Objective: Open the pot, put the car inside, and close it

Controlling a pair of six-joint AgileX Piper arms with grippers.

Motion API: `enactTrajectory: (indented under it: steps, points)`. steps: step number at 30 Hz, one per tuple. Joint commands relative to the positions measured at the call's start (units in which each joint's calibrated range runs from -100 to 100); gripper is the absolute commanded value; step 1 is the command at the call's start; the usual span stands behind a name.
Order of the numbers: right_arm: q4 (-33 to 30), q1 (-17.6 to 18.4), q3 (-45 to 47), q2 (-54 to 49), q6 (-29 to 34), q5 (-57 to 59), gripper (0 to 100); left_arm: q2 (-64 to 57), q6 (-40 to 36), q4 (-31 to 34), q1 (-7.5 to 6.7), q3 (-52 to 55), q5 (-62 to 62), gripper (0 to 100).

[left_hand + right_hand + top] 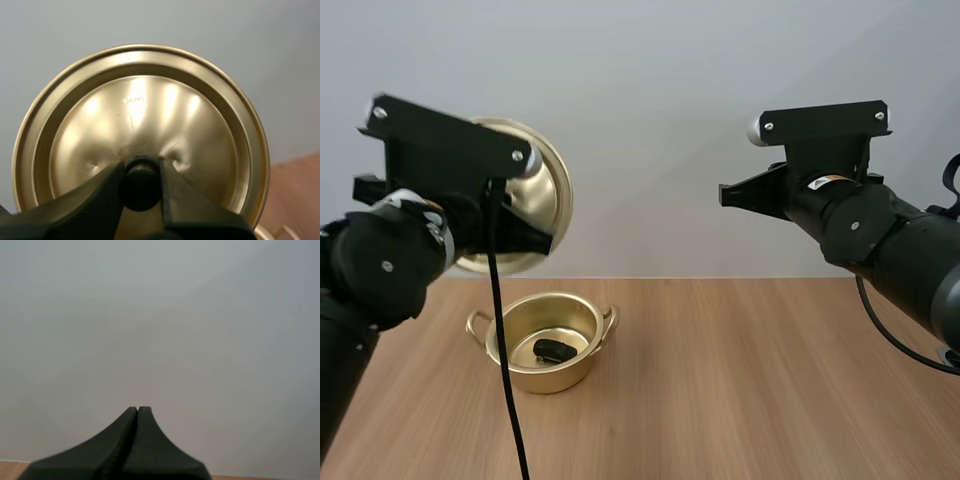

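The right gripper is pressing its fingers together into one dark wedge, pinching nothing. It is pointing at a plain pale wall, a strip of wooden desk showing beneath.

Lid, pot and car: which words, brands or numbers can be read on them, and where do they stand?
Lid: one small stamped mark between the knob and the rim, too faint to read.
Pot: no text visible.
Car: too small to tell.

A robotics lab bench: two arms, a wooden table, a plain grey wall.
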Motion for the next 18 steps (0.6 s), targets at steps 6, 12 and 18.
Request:
enactTrajectory:
  steps: [6,12,18]
  points:
    - [0.0,-0.1,0.1,0.0,0.0,2.6,0,12.2,0.8,0.0,-0.04,4.3,9.6,0]
    - [-0.1,-0.1,0.1,0.0,0.0,2.8,0,20.9,0.8,-1.5,-0.04,-4.5,21.1,0]
    - [-1.3,-0.1,0.1,0.0,0.0,3.4,0,30.2,1.3,-2.4,-0.04,-12.6,33.9,0]
